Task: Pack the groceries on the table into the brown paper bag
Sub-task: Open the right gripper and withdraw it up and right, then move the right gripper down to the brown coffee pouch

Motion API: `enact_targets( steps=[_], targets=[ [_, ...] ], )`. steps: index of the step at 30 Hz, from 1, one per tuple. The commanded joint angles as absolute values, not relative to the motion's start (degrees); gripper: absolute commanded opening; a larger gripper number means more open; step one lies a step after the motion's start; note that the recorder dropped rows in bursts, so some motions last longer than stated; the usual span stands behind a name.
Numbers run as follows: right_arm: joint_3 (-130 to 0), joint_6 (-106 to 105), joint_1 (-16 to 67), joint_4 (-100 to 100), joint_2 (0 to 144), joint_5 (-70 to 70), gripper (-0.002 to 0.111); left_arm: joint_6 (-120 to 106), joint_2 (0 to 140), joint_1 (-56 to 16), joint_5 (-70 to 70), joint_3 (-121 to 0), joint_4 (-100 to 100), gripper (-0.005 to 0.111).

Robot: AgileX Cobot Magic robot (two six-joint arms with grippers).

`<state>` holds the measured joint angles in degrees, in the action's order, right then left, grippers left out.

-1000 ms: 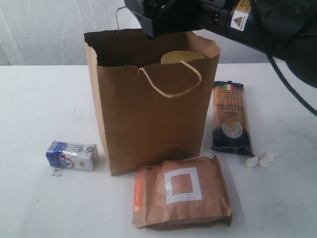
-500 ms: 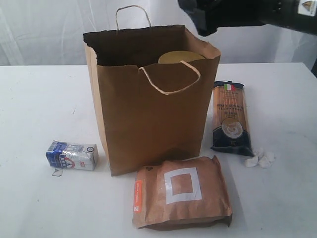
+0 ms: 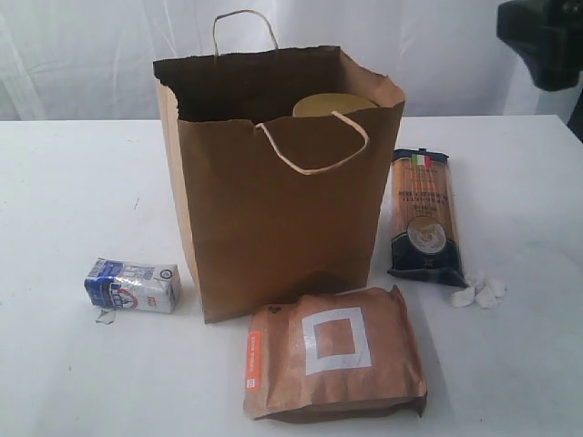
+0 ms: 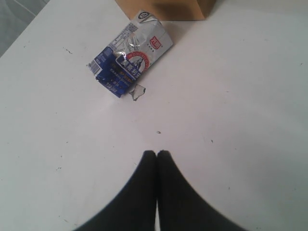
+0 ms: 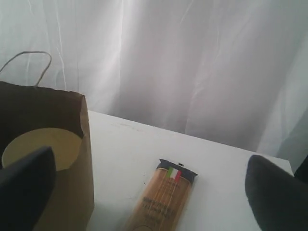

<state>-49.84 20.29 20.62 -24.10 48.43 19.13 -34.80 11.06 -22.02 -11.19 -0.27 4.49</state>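
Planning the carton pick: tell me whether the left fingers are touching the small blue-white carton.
Apart. The left wrist view shows bare table between the shut left fingers and the small blue-white carton.

Holds the left gripper (image 4: 156, 155) shut, its two dark fingers (image 4: 139, 197) together only near the tips and aimed mostly forward. Holds the right gripper (image 5: 149, 156) wide open, one dark finger at each edge of its wrist view. Carries the right arm (image 3: 545, 41) high at the far right, only a dark blocky part showing.
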Motion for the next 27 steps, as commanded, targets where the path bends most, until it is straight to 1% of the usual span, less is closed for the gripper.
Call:
enact_targets(
  steps=[1,8,13,16,18,22,27],
  targets=[
    [-48.6,21.9,20.2,-23.1,44.9,23.5,0.104,-34.5,10.6,-21.9,-11.1,0.0,4.7,0.0],
    [-48.5,22.4,20.2,-20.9,44.5,39.6,0.104,-34.5,10.6,-21.9,-11.1,0.0,4.7,0.0],
    [-48.5,8.7,20.2,-13.2,44.5,50.1,0.104,-34.5,10.6,-21.9,-11.1,0.0,4.7,0.0],
    [-48.5,-7.0,20.8,-4.7,45.0,52.7,0.104,-34.5,10.6,-21.9,-11.1,0.0,4.7,0.0],
    [-48.5,-13.8,21.4,1.2,46.2,52.8,0.104,-34.5,10.6,-21.9,-11.1,0.0,4.7,0.0],
    [-48.5,-25.2,23.9,10.6,51.4,54.8,0.104,-34.5,10.6,-21.9,-11.1,0.0,4.7,0.0],
    [-46.7,-34.4,28.6,15.4,58.9,55.5,0.104,-34.5,10.6,-21.9,-11.1,0.0,4.7,0.0]
  ],
)
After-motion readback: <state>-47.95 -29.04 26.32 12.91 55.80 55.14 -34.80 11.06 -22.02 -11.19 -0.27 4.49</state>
